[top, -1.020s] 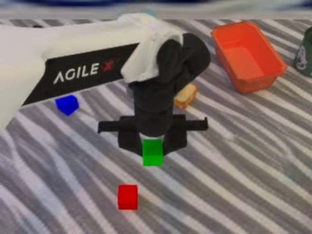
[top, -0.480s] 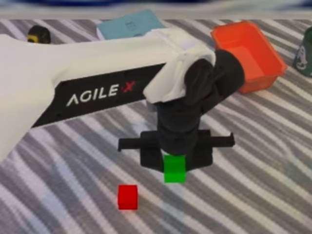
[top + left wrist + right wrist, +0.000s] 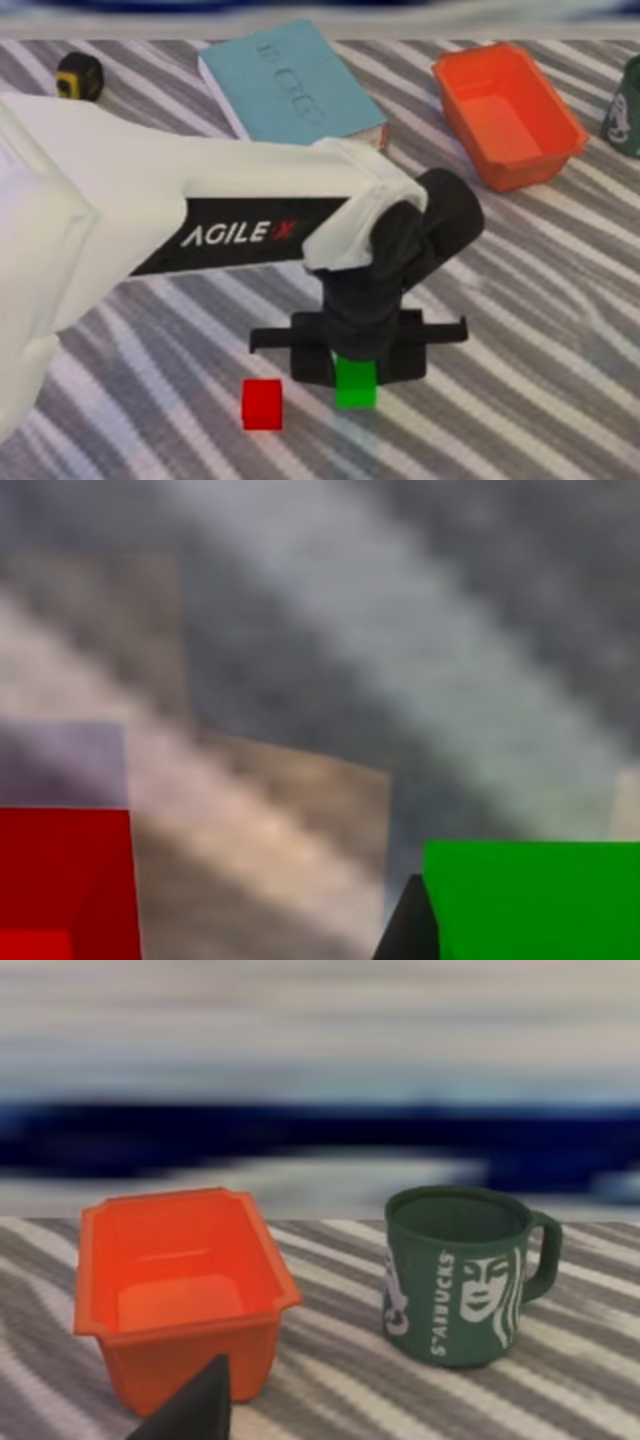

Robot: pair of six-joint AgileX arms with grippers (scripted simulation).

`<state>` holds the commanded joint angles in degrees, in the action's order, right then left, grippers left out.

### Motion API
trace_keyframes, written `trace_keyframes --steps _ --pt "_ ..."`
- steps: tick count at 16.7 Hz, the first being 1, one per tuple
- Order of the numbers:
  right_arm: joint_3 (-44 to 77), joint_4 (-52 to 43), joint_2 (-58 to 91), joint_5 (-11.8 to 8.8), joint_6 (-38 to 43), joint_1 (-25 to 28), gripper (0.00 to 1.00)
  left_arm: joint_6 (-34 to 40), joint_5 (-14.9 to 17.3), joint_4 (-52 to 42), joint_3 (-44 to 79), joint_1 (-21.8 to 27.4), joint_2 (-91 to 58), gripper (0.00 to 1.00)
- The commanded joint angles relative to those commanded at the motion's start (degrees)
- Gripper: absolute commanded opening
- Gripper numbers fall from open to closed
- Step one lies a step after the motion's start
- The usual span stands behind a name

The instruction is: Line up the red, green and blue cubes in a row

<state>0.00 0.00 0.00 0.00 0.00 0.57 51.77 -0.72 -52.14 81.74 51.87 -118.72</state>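
Two cubes show at the near edge of the counter (image 3: 560,330): the green cube (image 3: 355,383) sits clamped in our left hand (image 3: 356,372), and the red cube (image 3: 262,404) lies just to that hand's left, apart from it, with a strip of striped cloth between the two. The blue cube is not visible in any view; our left arm covers much of the counter's left half. In the left wrist view the green cube (image 3: 530,900) fills the lower corner beside one dark fingertip (image 3: 408,925), and the red cube (image 3: 65,880) stands at the opposite lower corner, both at about the same level. We cannot tell whether the green cube touches the counter or hangs just above it.

Beyond the hand, farther up the counter, lies a light blue book (image 3: 290,85), and to its left, near the far edge, a small black and yellow tape measure (image 3: 78,75). Up and to the hand's right stands the orange bin (image 3: 508,100), well apart from the cubes, with a green mug (image 3: 625,115) at the counter's right edge.

Our right arm is parked out of the top view; its wrist camera looks at the bin (image 3: 180,1290) and the mug (image 3: 460,1275) side by side, and we cannot tell how its hand stands.
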Motion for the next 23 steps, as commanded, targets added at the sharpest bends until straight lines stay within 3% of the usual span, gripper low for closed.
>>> trace_keyframes --steps 4,17,23 --pt "0.00 0.00 0.00 0.00 0.00 0.00 1.00 0.02 -0.01 0.59 -0.49 0.04 -0.23 0.00" --pt "0.00 0.00 0.00 0.00 0.00 0.00 1.00 0.02 -0.01 0.59 -0.49 0.04 -0.23 0.98" --pt "0.00 0.00 0.00 0.00 0.00 0.00 1.00 0.02 -0.01 0.59 -0.49 0.04 -0.23 1.00"
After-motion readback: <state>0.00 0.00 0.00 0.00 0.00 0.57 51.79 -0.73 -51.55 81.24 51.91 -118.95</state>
